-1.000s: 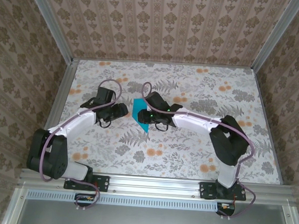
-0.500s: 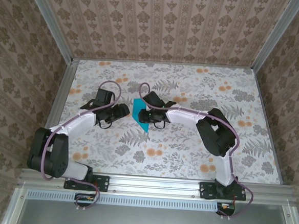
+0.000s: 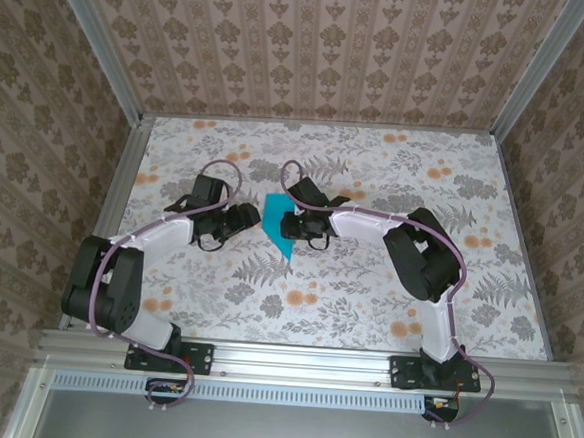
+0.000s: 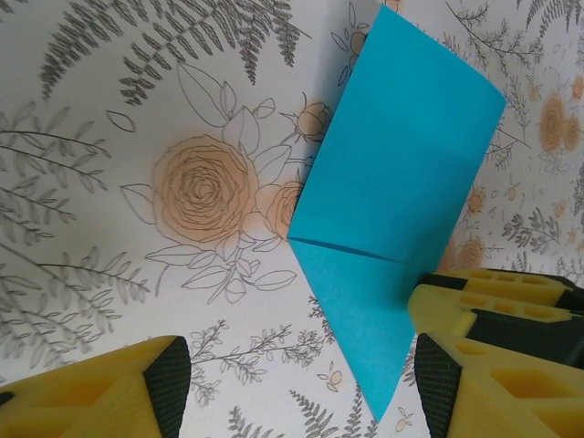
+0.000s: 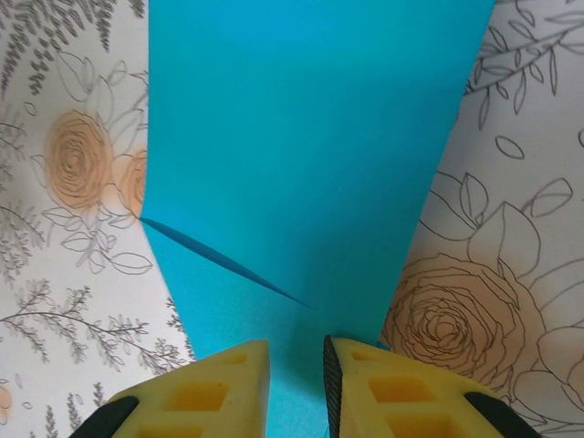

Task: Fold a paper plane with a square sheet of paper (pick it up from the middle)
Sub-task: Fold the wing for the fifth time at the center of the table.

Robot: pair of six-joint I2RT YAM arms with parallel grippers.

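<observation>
On the flowered table (image 3: pixel 388 286), a partly folded blue paper (image 3: pixel 275 215) sits mid-table. The left gripper (image 4: pixel 297 376) stands wide open beside its pointed tip. The right gripper (image 5: pixel 297 365), jaws nearly together, straddles its edge, and whether it grips cannot be told.

A flat table (image 3: pixel 367 294) covered in a pale cloth printed with grey ferns and orange roses fills the floor of the booth. Beige wallpapered walls (image 3: pixel 314 50) with brown damask stripes enclose three sides, joined by silver aluminium corner posts (image 3: pixel 94 40). A ribbed aluminium rail (image 3: pixel 292 360) edges the near side. Light is even.
</observation>
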